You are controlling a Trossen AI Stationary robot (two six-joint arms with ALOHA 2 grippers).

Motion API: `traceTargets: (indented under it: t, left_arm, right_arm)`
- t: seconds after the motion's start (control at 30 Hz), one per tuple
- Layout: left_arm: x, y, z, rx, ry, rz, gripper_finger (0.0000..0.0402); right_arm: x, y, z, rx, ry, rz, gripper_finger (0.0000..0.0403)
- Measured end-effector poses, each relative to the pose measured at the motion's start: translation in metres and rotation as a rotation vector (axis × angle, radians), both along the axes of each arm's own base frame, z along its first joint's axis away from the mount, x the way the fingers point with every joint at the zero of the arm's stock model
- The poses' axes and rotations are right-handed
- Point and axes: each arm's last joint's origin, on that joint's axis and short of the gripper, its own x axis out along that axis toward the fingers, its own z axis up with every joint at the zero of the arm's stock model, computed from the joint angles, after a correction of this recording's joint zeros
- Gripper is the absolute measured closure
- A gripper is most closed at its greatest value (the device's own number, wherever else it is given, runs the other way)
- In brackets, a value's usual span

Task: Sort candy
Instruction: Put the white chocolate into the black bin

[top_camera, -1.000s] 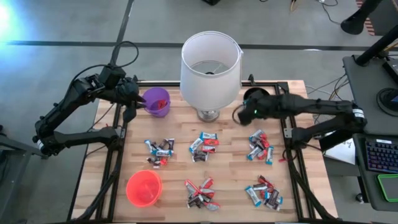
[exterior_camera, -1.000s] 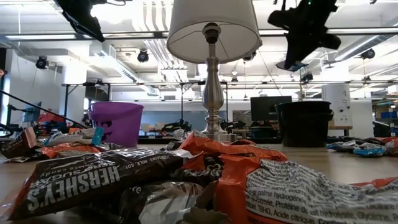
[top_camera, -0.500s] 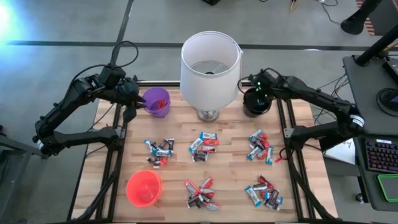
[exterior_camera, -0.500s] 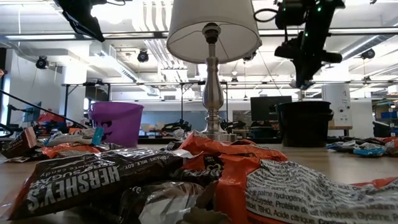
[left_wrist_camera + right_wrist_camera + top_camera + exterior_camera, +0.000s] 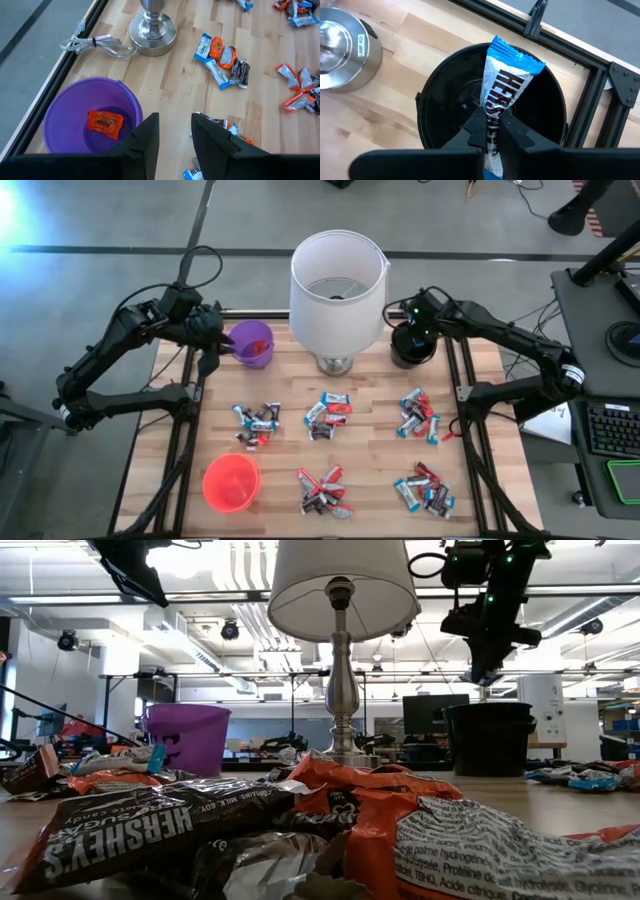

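Several piles of small wrapped candy bars (image 5: 327, 413) in red, light blue-and-white and dark wrappers lie on the wooden table. My right gripper (image 5: 494, 131) hangs over the black cup (image 5: 410, 345) at the far edge, shut on a light blue-and-white bar (image 5: 505, 80). In the low view my right gripper (image 5: 482, 668) stands just above the black cup (image 5: 490, 738). My left gripper (image 5: 172, 134) is open above the table beside the purple cup (image 5: 82, 122), which holds one orange-wrapped candy (image 5: 105, 123). It touches nothing. My right gripper pinches the light blue-and-white bar between its two fingers at the bar's near end (image 5: 492, 117). The fingers point down from above and lie along the bar. The rest of the bar sticks out past the fingertips, lifted clear over the black cup's opening.
A table lamp with a white shade (image 5: 338, 285) stands at the far middle, its metal base (image 5: 152, 32) between the two cups and its cord (image 5: 95, 45) coiled by the purple cup. A red cup (image 5: 231, 482) sits at the near left. Black frame rails run along the table's sides.
My right gripper has swung from over the table near the far right candy pile toward the far edge and has turned to point down over the black cup, carrying the bar. It has stayed there over the last half second.
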Motion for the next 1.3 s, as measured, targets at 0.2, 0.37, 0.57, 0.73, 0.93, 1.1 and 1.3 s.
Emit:
traceTargets:
  t: [0.2,0.37,0.57,0.73,0.93,1.1,1.3]
  left_arm:
    - [0.000,0.000,0.000,-0.005,-0.001,0.005,0.0306]
    - [0.001,0.001,0.000,-0.010,0.001,0.008,0.0306]
    - [0.004,0.004,-0.002,-0.028,0.008,0.020,0.0305]
    - [0.006,0.005,-0.003,-0.047,0.011,0.035,0.0285]
    - [0.005,0.004,-0.003,-0.054,0.012,0.030,0.0252]
    - [0.006,-0.007,-0.002,-0.142,-0.036,-0.062,0.0251]
    - [0.014,-0.022,-0.005,-0.186,-0.017,-0.162,0.0261]
  right_arm:
    - [0.000,0.000,0.000,-0.009,0.009,0.003,0.0326]
    - [-0.001,-0.001,0.000,-0.029,0.023,-0.009,0.0301]
    - [-0.001,-0.001,0.003,-0.034,0.017,-0.009,0.0283]
    - [0.000,-0.001,0.011,-0.047,0.000,-0.010,0.0273]
    - [-0.003,-0.001,0.024,-0.080,0.026,-0.016,0.0268]
    - [-0.009,0.002,0.034,-0.102,0.096,-0.042,0.0268]
    - [-0.010,0.003,0.044,-0.100,0.081,-0.062,0.0266]
